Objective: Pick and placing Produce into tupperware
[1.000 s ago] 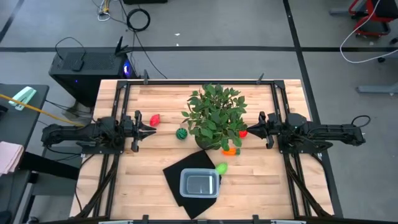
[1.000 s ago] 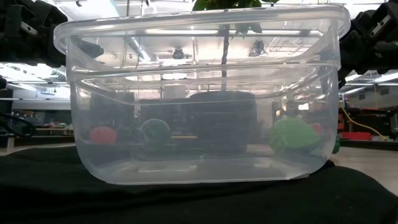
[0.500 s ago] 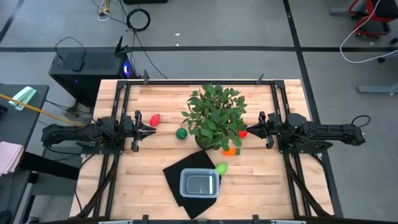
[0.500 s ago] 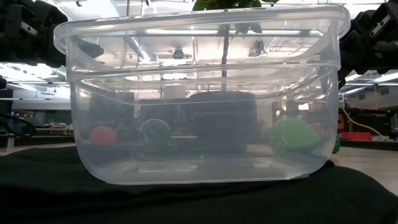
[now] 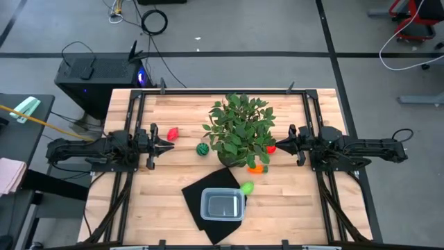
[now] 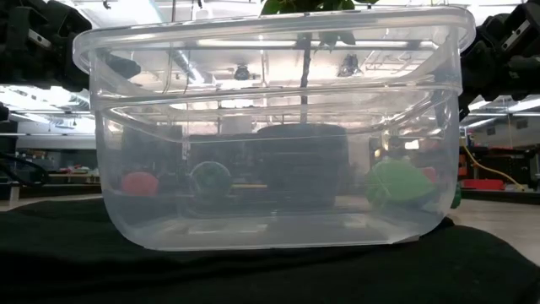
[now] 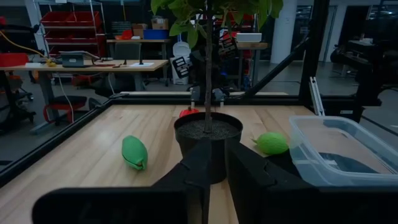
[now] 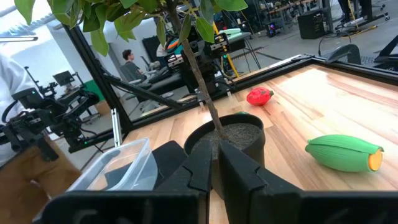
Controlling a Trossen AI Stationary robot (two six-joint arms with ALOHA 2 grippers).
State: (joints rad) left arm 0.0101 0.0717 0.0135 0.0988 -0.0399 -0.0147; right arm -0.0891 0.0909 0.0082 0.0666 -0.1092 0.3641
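empty tupperware (image 5: pixel 223 206) sits low centre in the high view, rigid and light. light green piece (image 5: pixel 246 187) just off its upper right corner looks hard, smooth: pinch its middle. left gripper (image 5: pixel 166 138) and right gripper (image 5: pixel 281 146), mid-frame, left slightly open, right closed, both holding nothing.

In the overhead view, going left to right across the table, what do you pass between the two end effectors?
Left end effector → red toy → striped green ball → potted plant → right end effector. The red and orange pieces under the leaves are left out.
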